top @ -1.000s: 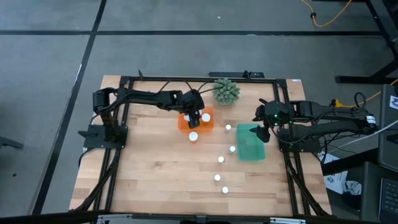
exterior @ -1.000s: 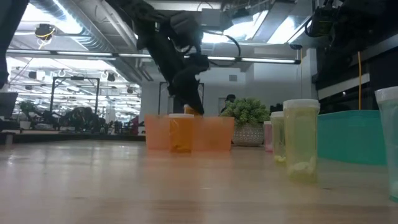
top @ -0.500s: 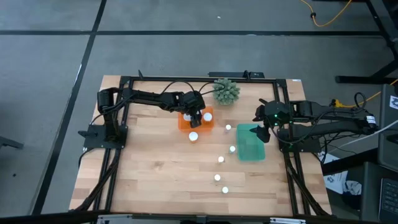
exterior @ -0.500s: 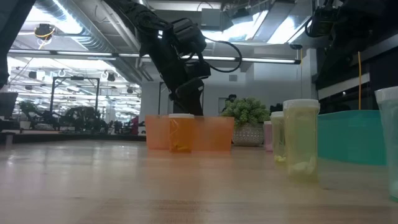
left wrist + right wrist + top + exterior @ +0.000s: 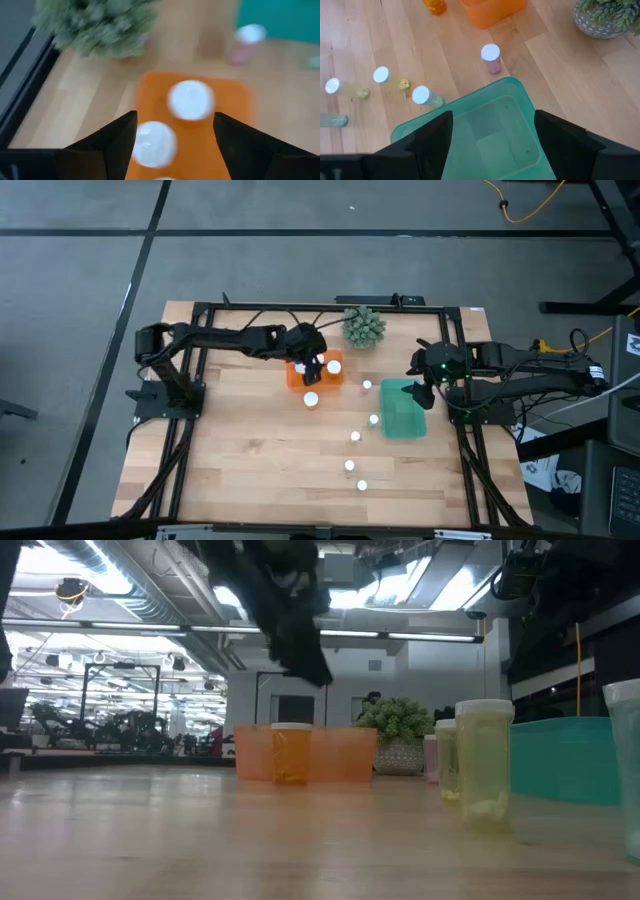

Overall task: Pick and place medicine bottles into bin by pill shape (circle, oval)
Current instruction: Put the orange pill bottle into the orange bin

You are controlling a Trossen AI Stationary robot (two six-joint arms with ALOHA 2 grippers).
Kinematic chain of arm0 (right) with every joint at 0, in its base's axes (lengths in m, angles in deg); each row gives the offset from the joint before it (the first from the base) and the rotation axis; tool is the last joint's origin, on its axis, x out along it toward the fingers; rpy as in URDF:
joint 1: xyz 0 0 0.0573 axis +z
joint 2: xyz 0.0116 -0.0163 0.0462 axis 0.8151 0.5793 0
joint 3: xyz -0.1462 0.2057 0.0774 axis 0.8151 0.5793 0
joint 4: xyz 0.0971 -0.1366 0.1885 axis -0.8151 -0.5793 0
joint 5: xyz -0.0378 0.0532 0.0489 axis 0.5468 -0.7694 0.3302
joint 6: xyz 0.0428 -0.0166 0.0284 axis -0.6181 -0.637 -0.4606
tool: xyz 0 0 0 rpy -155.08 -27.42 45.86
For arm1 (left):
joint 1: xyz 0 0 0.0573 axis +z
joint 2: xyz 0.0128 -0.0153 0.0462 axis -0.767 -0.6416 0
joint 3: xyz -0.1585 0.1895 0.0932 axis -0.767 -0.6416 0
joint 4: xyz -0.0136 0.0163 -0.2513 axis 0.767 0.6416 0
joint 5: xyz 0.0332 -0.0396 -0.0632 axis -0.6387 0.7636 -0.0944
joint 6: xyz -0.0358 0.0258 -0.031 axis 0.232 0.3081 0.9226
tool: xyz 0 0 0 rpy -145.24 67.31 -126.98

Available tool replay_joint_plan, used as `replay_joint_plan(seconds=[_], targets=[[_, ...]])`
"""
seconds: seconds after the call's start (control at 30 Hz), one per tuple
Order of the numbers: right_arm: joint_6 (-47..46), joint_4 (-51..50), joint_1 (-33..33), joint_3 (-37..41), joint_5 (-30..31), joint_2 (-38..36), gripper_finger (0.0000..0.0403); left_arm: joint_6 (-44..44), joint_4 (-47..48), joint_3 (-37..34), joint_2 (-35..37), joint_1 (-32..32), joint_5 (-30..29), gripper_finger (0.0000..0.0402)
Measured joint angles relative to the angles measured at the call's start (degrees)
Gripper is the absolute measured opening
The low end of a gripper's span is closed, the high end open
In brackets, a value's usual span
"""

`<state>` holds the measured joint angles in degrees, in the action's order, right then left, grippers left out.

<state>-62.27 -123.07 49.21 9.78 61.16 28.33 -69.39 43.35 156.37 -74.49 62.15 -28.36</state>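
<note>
Left gripper (image 5: 312, 367) open above orange bin (image 5: 333, 379), holding nothing

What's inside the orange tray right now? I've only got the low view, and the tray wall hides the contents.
Observer: The left wrist view shows two white-capped bottles standing in the orange tray. There may be a third cap at the frame edge, but I can't confirm it.
Operator: Is the left hand holding anything?
Observer: No. The left hand is open and empty, above that tray.
Operator: And the teal tray?
Observer: There is nothing in the teal tray. The right hand hovers open over it.
</note>
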Motion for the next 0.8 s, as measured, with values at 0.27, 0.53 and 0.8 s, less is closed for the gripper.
replay_joint_plan(seconds=[0.27,0.53,0.8], targets=[[0.0,-0.17,0.01,0.0,0.02,0.0,0.0281,7.7,10.24,0.04,7.75,-10.69,0.22,0.0253],[-0.21,-0.16,0.0,0.0,0.04,0.0,0.0281,15.13,17.44,0.0,5.39,-20.08,-0.74,0.025],[-0.24,-0.15,0.0,-0.02,0.04,0.0,0.0281,21.96,20.15,0.0,-1.69,-22.4,-0.91,0.025]])
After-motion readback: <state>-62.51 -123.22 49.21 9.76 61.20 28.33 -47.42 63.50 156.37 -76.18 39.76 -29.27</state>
